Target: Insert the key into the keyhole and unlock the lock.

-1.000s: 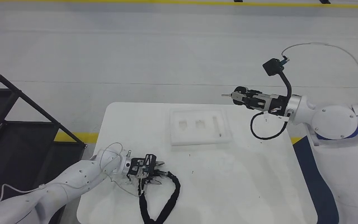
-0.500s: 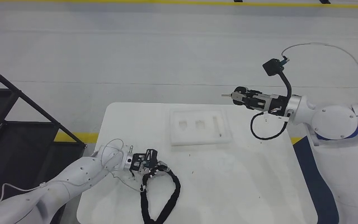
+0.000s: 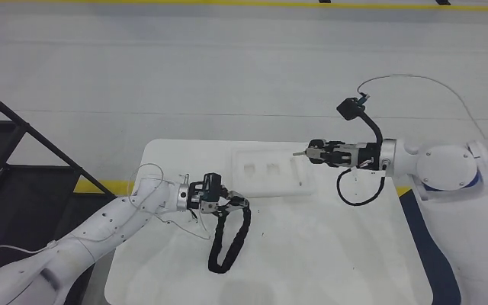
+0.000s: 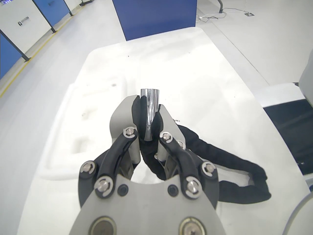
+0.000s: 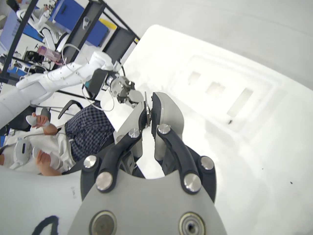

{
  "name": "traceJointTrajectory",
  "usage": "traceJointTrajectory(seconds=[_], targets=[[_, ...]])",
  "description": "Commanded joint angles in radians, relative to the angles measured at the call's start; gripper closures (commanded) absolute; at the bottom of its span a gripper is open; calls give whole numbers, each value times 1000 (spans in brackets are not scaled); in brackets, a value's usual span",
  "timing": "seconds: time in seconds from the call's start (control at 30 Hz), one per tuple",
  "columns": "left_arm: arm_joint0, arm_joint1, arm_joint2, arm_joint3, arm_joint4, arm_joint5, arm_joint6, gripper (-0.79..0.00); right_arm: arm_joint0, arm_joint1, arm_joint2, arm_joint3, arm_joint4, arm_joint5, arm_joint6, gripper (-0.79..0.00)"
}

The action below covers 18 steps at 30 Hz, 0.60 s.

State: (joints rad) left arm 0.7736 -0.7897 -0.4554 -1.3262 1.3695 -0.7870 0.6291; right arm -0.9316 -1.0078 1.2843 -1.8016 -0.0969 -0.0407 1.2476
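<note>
Comparing against the frame one second earlier, the lock is found lifted and carried from the table's front-left area up to the near-left corner of the foam tray. The right gripper has likewise been brought in from beyond the tray's far-right corner and now stands over the tray's right end.

The left gripper is seen with its fingers closed narrowly around the lock's chrome barrel. The barrel's long axis is aligned with the fingers and runs roughly parallel to the tray's near edge, its free end directed towards the tray's right end. The cable loop trails away from the tray towards the table's front edge; whether its far end rests on the table cannot be confirmed.

The key is pinched between the right gripper's nearly closed fingers. Its blade projects straight out beyond the fingertips, above the tray's right end, and points along the tray's length towards the lock.

The barrel is noted as a smooth, mirror-bright cylinder. The loop is covered in a matt black fabric sleeve, slightly wrinkled. The key blade is thin, flat metal. The tray is white foam, rectangular, with three shallow rectangular recesses.
</note>
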Motion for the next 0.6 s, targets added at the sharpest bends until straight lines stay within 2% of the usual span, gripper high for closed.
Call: traceJointTrajectory(seconds=[0.0,0.13,0.33,0.57], targets=[[-1,-14,-7,-13,-48,21,-29,0,11,1,-14,-11,14,44,50,0],[-8,-50,-11,-23,-124,59,-50,0,42,5,-46,-48,7,118,142,0],[-18,-104,-6,-25,-175,111,-27,0,79,14,-60,-125,-36,241,213,0],[-13,-146,-4,-26,-178,83,49,0,97,30,-54,-208,-104,318,288,0]])
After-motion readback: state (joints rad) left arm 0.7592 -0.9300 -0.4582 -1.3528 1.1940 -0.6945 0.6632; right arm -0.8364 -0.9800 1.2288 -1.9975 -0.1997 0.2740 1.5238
